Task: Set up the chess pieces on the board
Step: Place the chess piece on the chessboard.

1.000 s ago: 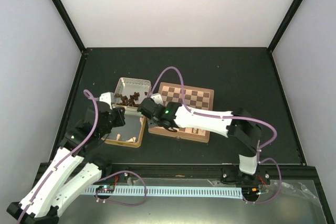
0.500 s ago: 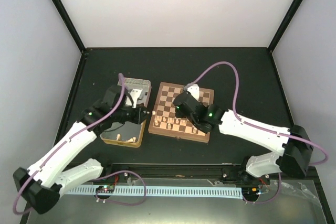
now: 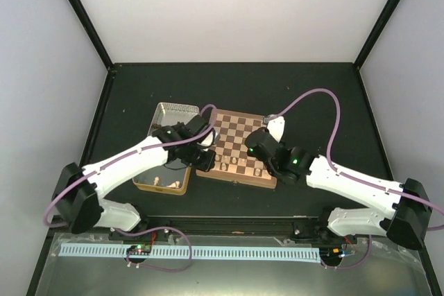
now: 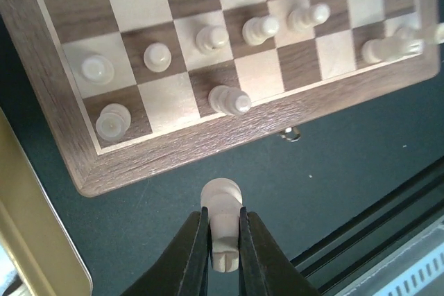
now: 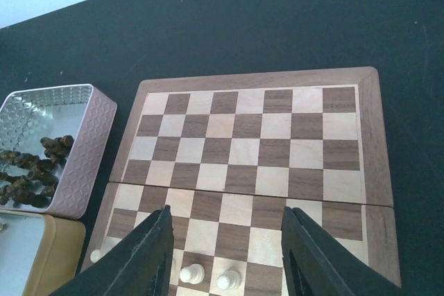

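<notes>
Dark matte desk [image 3: 312, 102], walled by pale panels, carries a flat square wooden chessboard [image 3: 250, 129] of tan and brown squares at its middle. Just left of the board lie a silver metal tin tray [image 3: 173, 111] and, nearer the arms, a gold-sided tin tray [image 3: 182, 186]. Judged from this, the setup is at an early stage. About eight small cream wooden chessmen [image 4: 157, 55] stand on the two rows nearest the arms, with gaps between them, and one at the right end of the left wrist view is too blurred to tell whether it is upright. The far rows are bare in the right wrist view. The dark brown chessmen [image 5: 28, 171] lie heaped in the silver tray, none of them on the board, and a few cream ones [image 3: 163, 182] rest in the gold tray. The left claw [image 4: 224, 218] is clenched on a small cream piece [image 4: 220, 195], held over the desk just off the board's near edge, so its placing looks like the step in hand. The right claw [image 5: 225, 240] hangs over the board's near half, jaws apart and holding nothing.
</notes>
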`<state>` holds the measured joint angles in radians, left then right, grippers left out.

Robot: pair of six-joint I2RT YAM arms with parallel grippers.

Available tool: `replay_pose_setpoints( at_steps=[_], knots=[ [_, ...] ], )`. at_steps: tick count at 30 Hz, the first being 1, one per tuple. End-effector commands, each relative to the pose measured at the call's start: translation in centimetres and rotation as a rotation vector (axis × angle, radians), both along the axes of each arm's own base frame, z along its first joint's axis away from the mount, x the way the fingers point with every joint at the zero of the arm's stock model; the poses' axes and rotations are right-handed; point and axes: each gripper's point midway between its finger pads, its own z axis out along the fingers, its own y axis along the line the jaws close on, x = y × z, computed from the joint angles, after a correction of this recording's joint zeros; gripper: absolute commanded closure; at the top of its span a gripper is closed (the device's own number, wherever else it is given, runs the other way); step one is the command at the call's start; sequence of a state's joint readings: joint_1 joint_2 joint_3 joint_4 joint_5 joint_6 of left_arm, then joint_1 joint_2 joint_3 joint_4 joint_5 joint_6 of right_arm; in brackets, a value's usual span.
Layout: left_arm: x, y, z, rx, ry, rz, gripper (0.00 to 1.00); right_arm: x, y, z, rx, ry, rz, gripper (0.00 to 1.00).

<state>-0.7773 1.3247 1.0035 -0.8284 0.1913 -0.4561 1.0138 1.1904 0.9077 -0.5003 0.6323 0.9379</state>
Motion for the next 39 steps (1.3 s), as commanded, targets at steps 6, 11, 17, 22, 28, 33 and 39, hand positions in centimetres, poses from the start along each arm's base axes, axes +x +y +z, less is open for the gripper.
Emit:
replay_pose_setpoints(
  at_steps=[6, 11, 17, 22, 28, 33, 39],
  knots=[
    [1.2, -1.6, -1.8, 0.101, 0.047, -0.028, 0.88, 0.5, -2.3, 0.8, 0.020, -0.065, -0.109, 0.55],
    [2.3, -1.0, -3.1, 0.187, 0.035, 0.007, 0.89, 0.4, -2.8, 0.7, 0.024, -0.070, -0.123, 0.54],
    [2.5, -1.1, -3.9, 0.192, 0.038, 0.006, 0.89, 0.4, -3.3, 1.1, 0.032, -0.085, -0.135, 0.54],
    [2.7, -2.0, -4.4, 0.169, 0.048, -0.005, 0.89, 0.4, -3.3, 1.2, 0.035, -0.089, -0.137, 0.54],
    [3.4, -2.2, -5.0, 0.182, 0.039, 0.007, 0.89, 0.4, -3.4, 1.1, 0.027, -0.087, -0.137, 0.54],
    [3.8, -2.1, -5.3, 0.199, 0.027, 0.014, 0.88, 0.4, -3.3, 1.1, 0.028, -0.086, -0.135, 0.53],
    [4.2, -2.1, -6.1, 0.213, 0.017, 0.012, 0.86, 0.5, -2.9, 0.9, 0.025, -0.079, -0.127, 0.53]
  ],
)
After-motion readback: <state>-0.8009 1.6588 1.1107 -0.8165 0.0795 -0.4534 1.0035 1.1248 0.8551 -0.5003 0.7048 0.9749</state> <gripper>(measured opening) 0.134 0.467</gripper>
